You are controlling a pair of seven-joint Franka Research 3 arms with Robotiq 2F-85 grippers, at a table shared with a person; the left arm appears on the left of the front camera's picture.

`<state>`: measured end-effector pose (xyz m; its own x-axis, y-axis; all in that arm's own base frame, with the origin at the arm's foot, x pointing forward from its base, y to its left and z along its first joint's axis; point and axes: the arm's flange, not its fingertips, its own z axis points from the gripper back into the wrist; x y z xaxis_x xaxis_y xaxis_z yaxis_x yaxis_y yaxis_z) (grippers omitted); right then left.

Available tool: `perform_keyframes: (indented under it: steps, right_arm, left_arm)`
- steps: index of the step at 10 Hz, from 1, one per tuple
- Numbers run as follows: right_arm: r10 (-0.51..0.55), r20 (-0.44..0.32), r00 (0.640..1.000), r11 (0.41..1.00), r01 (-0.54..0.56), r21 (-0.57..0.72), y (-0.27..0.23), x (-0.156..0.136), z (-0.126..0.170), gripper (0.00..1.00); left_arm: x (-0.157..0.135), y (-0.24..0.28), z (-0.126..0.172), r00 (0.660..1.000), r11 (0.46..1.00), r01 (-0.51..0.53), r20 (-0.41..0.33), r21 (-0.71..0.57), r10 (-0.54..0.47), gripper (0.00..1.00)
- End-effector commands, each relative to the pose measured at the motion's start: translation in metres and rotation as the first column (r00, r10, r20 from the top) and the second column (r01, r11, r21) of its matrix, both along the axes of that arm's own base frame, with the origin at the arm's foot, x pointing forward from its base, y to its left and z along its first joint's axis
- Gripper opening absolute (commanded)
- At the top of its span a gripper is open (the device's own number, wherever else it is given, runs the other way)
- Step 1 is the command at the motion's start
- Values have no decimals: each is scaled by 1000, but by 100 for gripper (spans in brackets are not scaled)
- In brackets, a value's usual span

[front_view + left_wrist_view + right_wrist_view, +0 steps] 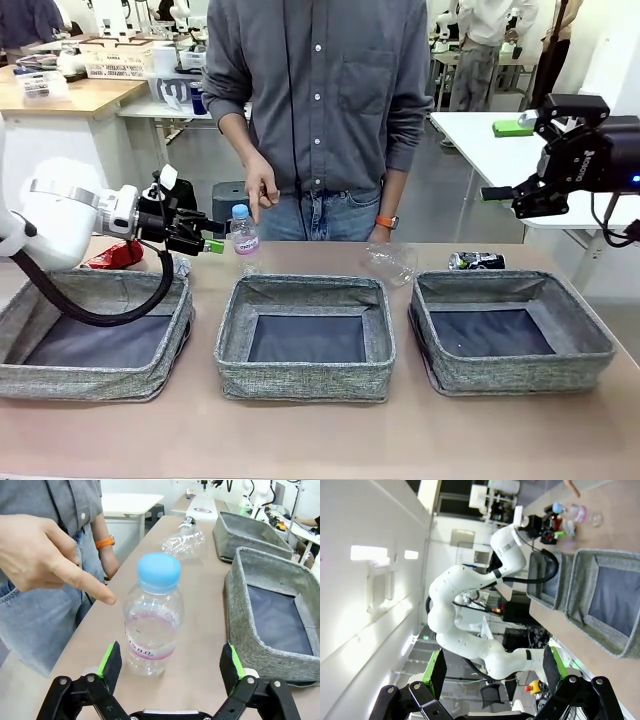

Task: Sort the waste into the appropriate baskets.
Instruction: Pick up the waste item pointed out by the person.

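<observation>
"How did the bench look from where you stood?"

"Three grey baskets sat in a row along it: the left basket, the middle basket and the right basket. Their navy bottoms lay bare wherever I could see them."

"And the waste?"

"All beyond the baskets, on the person's side. The bottle stood upright, blue cap on top, behind the gap between left and middle. The plastic cup lay on its side behind the gap between middle and right. The dark can lay flat behind the right basket, its length running along the bench. The red can was half hidden behind the left arm, so I couldn't tell how it lay."

"The pincers?"

"The left pincer was spread wide, level with the bottle but still short of it, neither finger touching it. The right pincer hung high over the right end, spread too, gripping nothing. The person's hand pointed a forefinger at the bottle."
</observation>
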<state>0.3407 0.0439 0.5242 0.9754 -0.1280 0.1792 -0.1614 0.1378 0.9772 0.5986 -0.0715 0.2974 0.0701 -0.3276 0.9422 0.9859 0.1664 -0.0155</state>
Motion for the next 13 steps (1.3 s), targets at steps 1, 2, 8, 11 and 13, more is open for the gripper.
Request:
perform_keyframes:
  steps: [1, 2, 8, 11, 13]
  right_arm:
    - [0, -4, 1000, 1000, 0, 20, 2, 3, 5, 100]
    - [0, -4, 1000, 1000, 0, 20, 2, 3, 5, 100]
    - [0, -4, 1000, 1000, 0, 20, 2, 3, 5, 100]
    - [0, -4, 1000, 1000, 0, 20, 2, 3, 5, 100]
    - [0, -4, 1000, 1000, 0, 20, 2, 3, 5, 100]
  left_arm:
    - [11, -10, -10, 1000, 1000, -1, 0, 5, 1, 100]
    - [15, -15, -15, 1000, 1000, -1, -2, -2, 1, 100]
    - [26, -48, -27, 1000, 998, 5, 30, -65, -4, 100]
    - [27, -49, -27, 999, 996, 18, 37, -85, -15, 100]
    - [26, -50, -26, 999, 996, 21, 39, -84, -18, 97]
